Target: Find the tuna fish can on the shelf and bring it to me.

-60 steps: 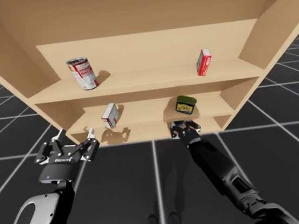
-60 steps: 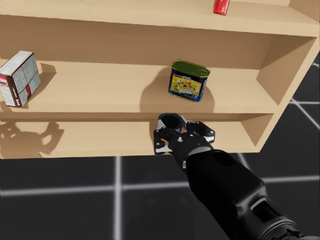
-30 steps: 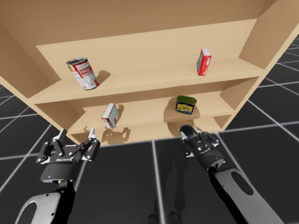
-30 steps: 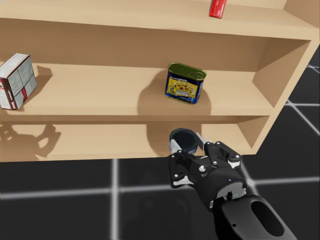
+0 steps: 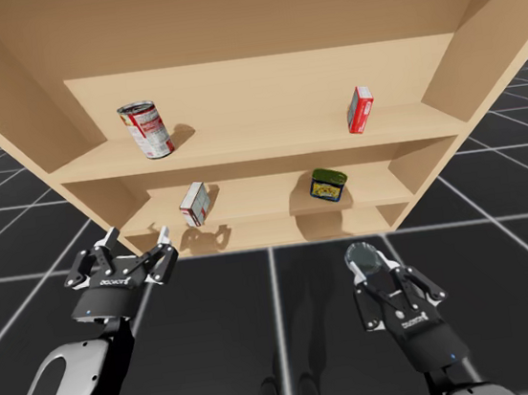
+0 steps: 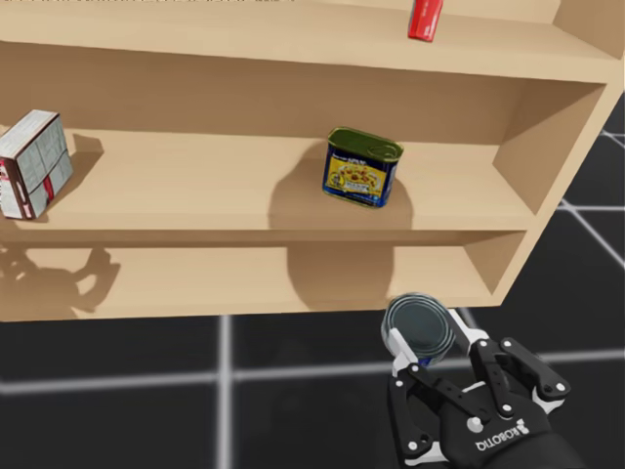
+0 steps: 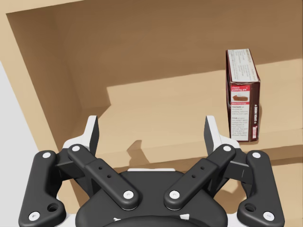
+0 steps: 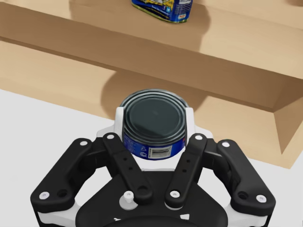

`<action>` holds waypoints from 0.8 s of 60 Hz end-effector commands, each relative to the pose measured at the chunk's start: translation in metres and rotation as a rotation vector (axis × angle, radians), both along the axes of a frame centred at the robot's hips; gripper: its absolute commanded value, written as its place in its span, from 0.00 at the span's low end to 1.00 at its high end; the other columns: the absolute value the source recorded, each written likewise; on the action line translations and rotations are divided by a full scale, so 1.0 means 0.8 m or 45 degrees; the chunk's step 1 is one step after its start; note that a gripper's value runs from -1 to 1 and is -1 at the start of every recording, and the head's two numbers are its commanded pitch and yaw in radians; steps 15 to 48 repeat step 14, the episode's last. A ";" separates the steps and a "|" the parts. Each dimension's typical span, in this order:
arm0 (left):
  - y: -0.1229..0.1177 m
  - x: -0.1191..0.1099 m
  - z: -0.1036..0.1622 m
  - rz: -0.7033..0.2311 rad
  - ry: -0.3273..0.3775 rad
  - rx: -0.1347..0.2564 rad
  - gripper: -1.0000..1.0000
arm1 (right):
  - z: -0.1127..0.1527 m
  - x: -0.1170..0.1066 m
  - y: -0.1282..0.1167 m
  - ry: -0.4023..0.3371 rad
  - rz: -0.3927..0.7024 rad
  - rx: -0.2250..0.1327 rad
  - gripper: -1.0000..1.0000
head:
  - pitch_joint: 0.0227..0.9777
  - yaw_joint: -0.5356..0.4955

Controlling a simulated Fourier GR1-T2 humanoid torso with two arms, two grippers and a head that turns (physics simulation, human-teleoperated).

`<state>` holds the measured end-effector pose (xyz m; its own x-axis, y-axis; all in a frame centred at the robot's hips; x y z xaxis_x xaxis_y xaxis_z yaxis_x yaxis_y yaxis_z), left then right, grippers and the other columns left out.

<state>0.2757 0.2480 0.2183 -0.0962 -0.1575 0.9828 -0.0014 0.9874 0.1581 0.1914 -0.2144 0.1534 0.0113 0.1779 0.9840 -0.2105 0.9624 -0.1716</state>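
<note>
Wooden shelf [image 5: 251,93] fills the upper half of the high view. At lower left my left tool [image 5: 135,239] stands spread. At lower right my right tool [image 5: 366,268] pinches the round dark tuna can [image 5: 360,256], off the shelf.

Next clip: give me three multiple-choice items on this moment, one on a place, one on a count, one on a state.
1. The green-lidded can stands on: A the top board; B the middle board; C the bottom board.
2. Things standing on the shelf: A two; B six; C four.
3. The right hand is: A shut on a low round can; B open and empty; C shut on a bottle.
Key: 1 B, it sits on the middle board, right of the white box. 2 C, a red-and-white round can and a red box above, two below. 3 A, it grips the can from both sides in the right wrist view.
</note>
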 end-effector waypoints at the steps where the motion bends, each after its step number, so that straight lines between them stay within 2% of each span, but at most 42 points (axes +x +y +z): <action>1: 0.000 0.000 0.000 0.001 -0.001 0.001 0.00 | 0.032 -0.020 -0.015 -0.132 -0.141 0.018 1.00 | 0.70 0.35; 11: 0.001 0.000 0.000 0.001 -0.001 0.002 0.00 | 0.041 -0.037 -0.020 -0.157 -0.163 0.036 1.00 | 0.70 0.35; 48: 0.001 0.000 0.000 0.001 -0.001 0.002 0.00 | 0.041 -0.038 -0.020 -0.159 -0.164 0.038 1.00 | 0.70 0.35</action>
